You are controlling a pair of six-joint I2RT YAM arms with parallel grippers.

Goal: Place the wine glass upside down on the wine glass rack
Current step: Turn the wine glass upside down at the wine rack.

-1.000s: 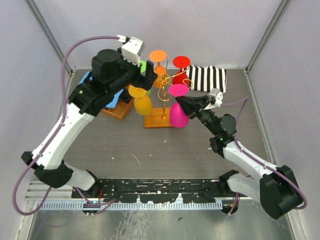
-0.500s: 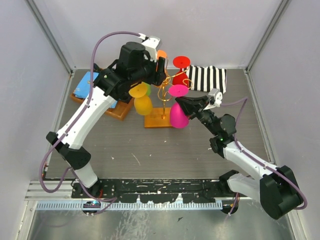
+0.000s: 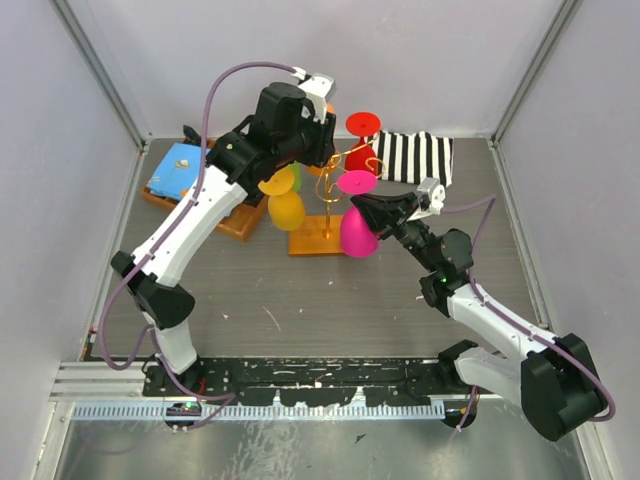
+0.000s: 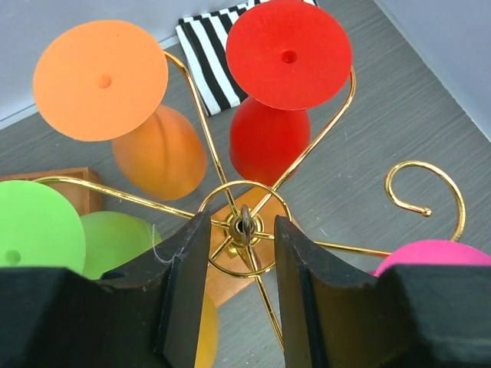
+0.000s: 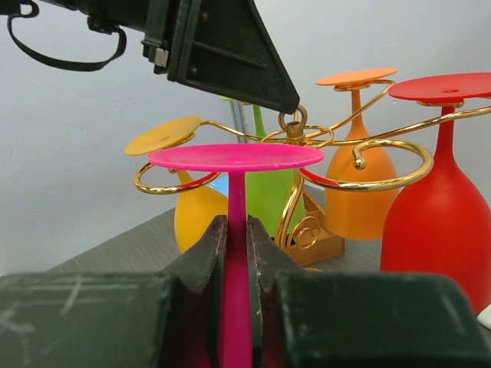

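At the far left of the tabletop [image 3: 300,300] lies a wooden tray [image 3: 240,224] with a blue cloth [image 3: 175,170] on it. The left arm reaches over it to the wine glass rack [image 3: 312,243]. The left tool [image 4: 242,222] hangs above the rack's centre, partly spread. Its two black fingers [image 4: 184,276] stand on either side of the small loop at the top of the gold wire, and whether they touch the wire cannot be told.

Four glasses hang upside down on the scroll arms. The yellow glass [image 3: 287,210] and the green glass [image 4: 34,226] are on the left, the orange glass [image 4: 100,77] is at the back, and the red glass [image 4: 288,54] is on the right.

One gold curl [image 5: 376,184] on the right side carries nothing. The pink wine glass [image 3: 357,228] is just beside that curl, upside down with its flat foot at the height of the arms. It is not hooked into the wire, and its bowl is at the right edge of the rack's wooden base. The right tool [image 5: 236,238] is pressed together on its stem, below the foot.

A black-and-white striped cloth [image 3: 415,157] lies at the far right, behind the red glass.
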